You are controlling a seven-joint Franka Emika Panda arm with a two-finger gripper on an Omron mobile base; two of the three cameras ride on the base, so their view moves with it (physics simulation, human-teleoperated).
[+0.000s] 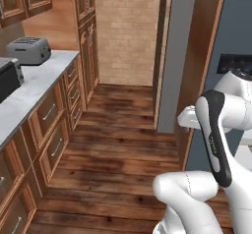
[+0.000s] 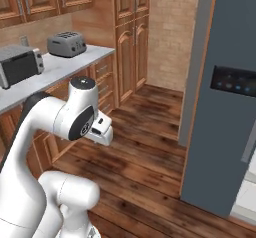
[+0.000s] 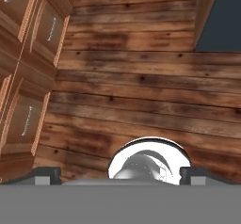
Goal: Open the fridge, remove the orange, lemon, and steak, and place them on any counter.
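Two finger tips of my end effector stand wide apart at the bottom of the hand view, nothing between them, pointing down at the wooden plank floor.

Item: fridge, tall and dark blue-grey, to the right in the right base view. Black control panel with small blue lights on its face. Pale white interior shows at the lower right edge past the door. In the left base view the same appliance sits at the far right, behind my arm.

Item: bench, pale grey top, along the left wall over brown wooden drawers with metal handles.

Item: toaster, grey, on the bench near its far end.

Item: toaster oven, dark-fronted, on the bench nearer the camera, apart from the toaster.

Item: tall brown cabinets, at the far end of the bench.

Item: tan brick wall, at the back of the passage.
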